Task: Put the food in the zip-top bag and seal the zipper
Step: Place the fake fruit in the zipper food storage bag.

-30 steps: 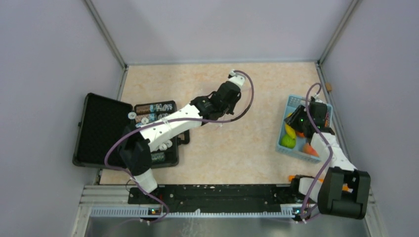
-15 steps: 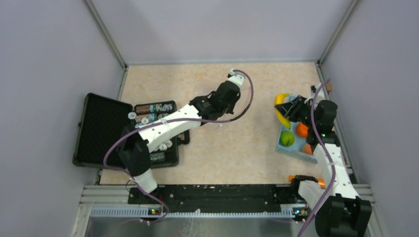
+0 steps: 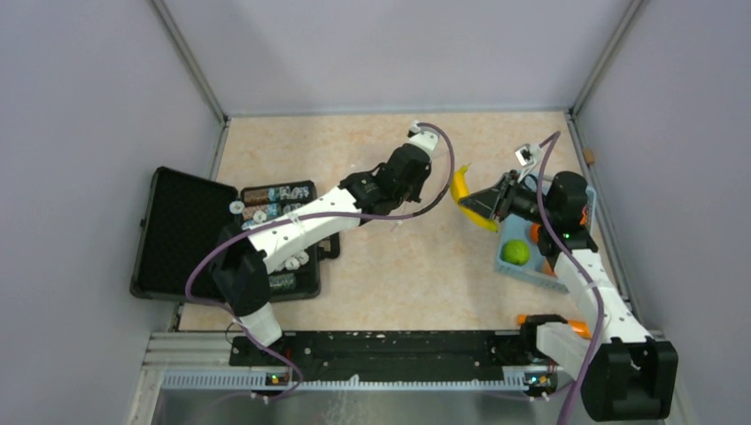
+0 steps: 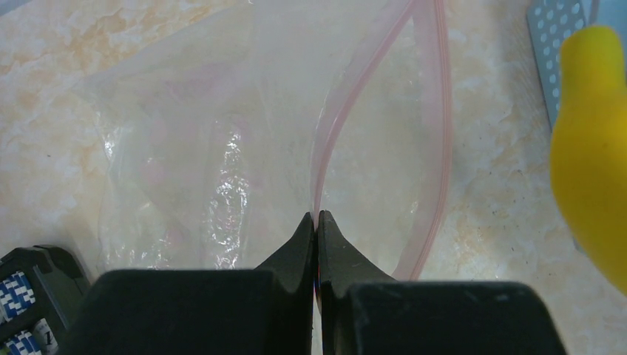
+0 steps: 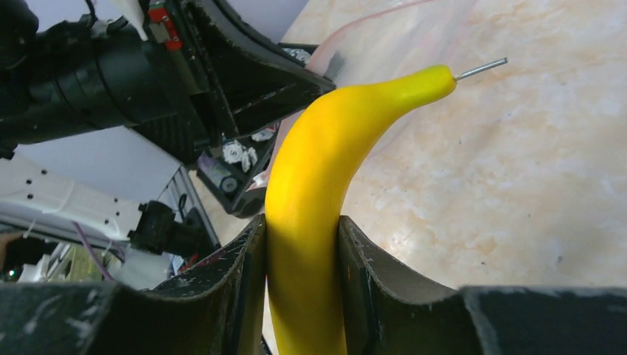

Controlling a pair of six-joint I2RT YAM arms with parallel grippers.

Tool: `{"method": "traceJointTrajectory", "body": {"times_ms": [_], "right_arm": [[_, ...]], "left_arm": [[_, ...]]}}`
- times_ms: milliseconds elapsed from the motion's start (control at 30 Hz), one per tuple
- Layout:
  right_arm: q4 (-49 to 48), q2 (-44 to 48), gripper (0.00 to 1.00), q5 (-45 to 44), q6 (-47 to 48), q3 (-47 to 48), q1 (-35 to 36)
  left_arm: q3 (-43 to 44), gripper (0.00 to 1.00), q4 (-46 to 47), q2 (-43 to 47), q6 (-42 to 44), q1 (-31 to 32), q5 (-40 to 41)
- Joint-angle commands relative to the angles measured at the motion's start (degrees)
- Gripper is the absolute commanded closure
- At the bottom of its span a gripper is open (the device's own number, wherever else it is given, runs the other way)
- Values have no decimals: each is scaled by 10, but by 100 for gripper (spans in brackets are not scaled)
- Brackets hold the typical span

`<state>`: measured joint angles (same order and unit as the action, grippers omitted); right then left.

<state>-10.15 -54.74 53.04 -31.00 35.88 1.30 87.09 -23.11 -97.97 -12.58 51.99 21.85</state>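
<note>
**Operator:** What is each gripper's state?

**Technician:** The right gripper is clamped on the banana around its lower half. The stem end projects ahead toward 1 o'clock in the right wrist view. The left gripper has its jaws pressed together on one lip of the zipper, and this raises the lip clear of the other.

**Operator:** Where do the task's things lie?

**Technician:** The zip-top bag lies on the table under the left gripper, with its mouth gaping toward 3 o'clock in the left wrist view. From above the film is barely visible. In the top view the banana hangs over the table at 3 o'clock from the left gripper. The light-blue basket is at 4 o'clock from the banana and holds the green apple and the orange.

**Operator:** How is the insertion best performed?

**Technician:** The mouth appears to be a narrow lens between the raised lip and the lip lying flat.
- The stem end should enter first, low and between the two lips.
- The banana's length should run into the bag, not across the mouth.
- The left pinch should hold firm, since pressure on the thin film would likely drag the bag.
- Release should follow only once most of the fruit is past the strip.
</note>
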Motion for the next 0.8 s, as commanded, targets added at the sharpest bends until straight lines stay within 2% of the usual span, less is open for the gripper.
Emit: {"method": "traceJointTrajectory", "body": {"times_ms": [0, 200, 367, 567, 767], "right_arm": [[31, -14, 76, 42, 60, 50, 29], [29, -3, 79, 21, 79, 53, 76], [93, -45, 82, 7, 119, 81, 90], [83, -77, 82, -31, 99, 104, 108], [157, -138, 82, -131, 71, 155, 110]], "left_arm": [[-4, 100, 25, 29, -10, -2, -1], [-5, 100, 28, 33, -9, -1, -13], [-9, 100, 32, 37, -5, -1, -22], [-43, 100, 75, 63, 24, -1, -118], [-53, 100, 88, 75, 38, 0, -158]]}}
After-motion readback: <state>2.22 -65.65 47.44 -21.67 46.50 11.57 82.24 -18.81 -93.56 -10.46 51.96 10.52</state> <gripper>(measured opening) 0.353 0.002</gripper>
